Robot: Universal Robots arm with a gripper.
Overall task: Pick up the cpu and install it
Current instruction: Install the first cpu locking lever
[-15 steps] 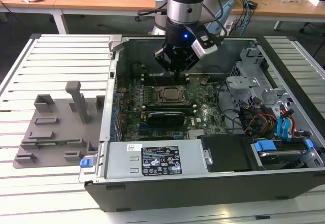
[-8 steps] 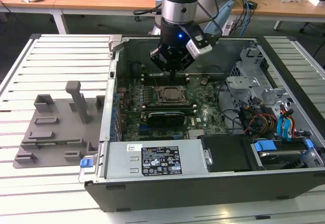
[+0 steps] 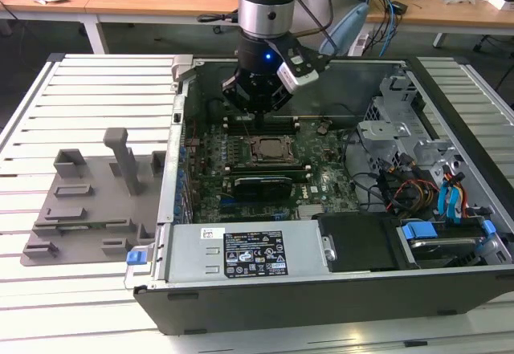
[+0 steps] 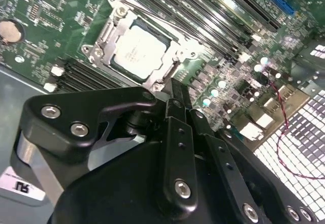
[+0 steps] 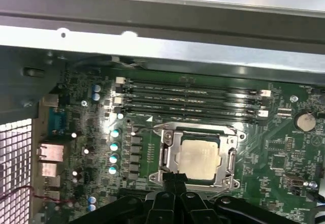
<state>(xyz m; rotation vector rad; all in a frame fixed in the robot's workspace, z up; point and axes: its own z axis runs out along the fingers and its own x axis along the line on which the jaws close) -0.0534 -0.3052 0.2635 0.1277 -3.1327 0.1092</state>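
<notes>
The cpu (image 3: pixel 267 150), a pale silver-grey square chip, lies flat inside the metal socket frame (image 3: pixel 250 141) on the green motherboard of the open computer case (image 3: pixel 321 298). In both wrist views it sits seated within the frame: cpu (image 4: pixel 138 49), cpu (image 5: pixel 199 157). My gripper (image 3: pixel 256 107) hangs above the board, just behind the socket in the exterior view. Its black fingers (image 4: pixel 174 89) are pressed together with nothing between them. In the first wrist view the gripper (image 5: pixel 175 179) tip is at the socket's edge, apart from the chip.
A long black graphics card (image 3: pixel 262 185) lies in front of the socket. Memory slots (image 5: pixel 193 99) run beside it. The power supply (image 3: pixel 241 251) and drive cage with cables (image 3: pixel 418 161) crowd the case. A grey fixture (image 3: pixel 88 201) stands on the slatted table at the exterior view's left.
</notes>
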